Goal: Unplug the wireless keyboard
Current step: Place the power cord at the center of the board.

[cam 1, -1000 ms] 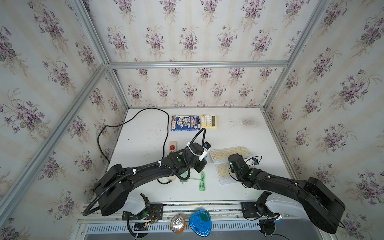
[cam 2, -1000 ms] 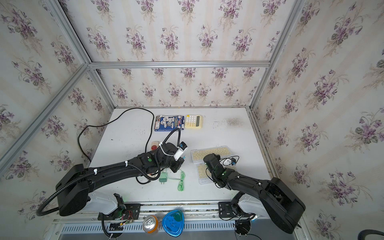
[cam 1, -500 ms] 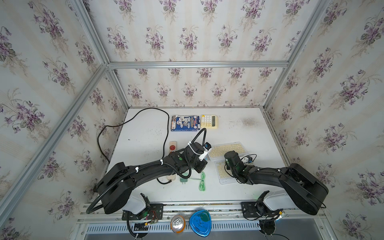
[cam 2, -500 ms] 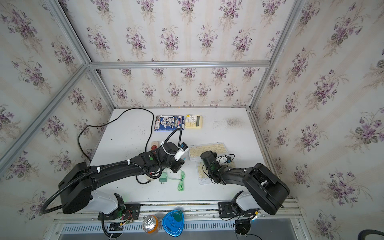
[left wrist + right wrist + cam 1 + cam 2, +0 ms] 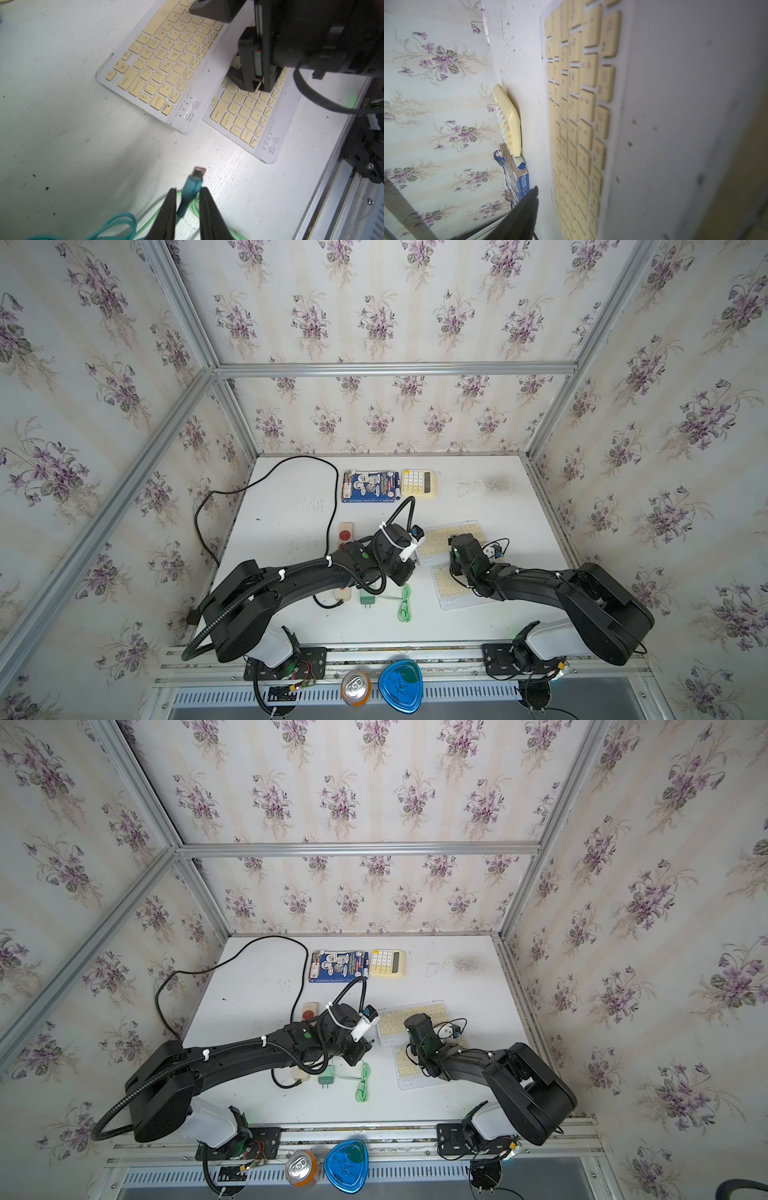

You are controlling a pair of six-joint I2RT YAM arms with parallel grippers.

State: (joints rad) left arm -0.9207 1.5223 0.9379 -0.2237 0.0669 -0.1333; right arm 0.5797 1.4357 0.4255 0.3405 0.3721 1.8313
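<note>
Right arm's elbow has swung inward over the last second. Top views: left gripper (image 5: 405, 576) hangs low over the table (image 5: 291, 510), with the green cable (image 5: 405, 605) coiled on the near side of its fingertips. Right gripper (image 5: 456, 567) sits over the seam between two alike keyboards. Left wrist view: left jaws stand slightly apart and flank the teal plug (image 5: 192, 182), which looks loose, not pinched. Its metal tip points ahead of the fingertips, clear of both the far keyboard (image 5: 158, 62) and the near keyboard (image 5: 245, 116). Which of the two is the task's keyboard I cannot tell. Right gripper's fingers appear to touch the near one. Right wrist view: one dark finger (image 5: 523, 214) shows far off to the side, so those jaws read as apart. Far keyboard's keys lie just ahead. Risks: the loose plug may drop and bounce against a keyboard. Cable loops may snag the left fingers on withdrawal and drag. A lifting right gripper may nudge the adjoining keyboards.
</note>
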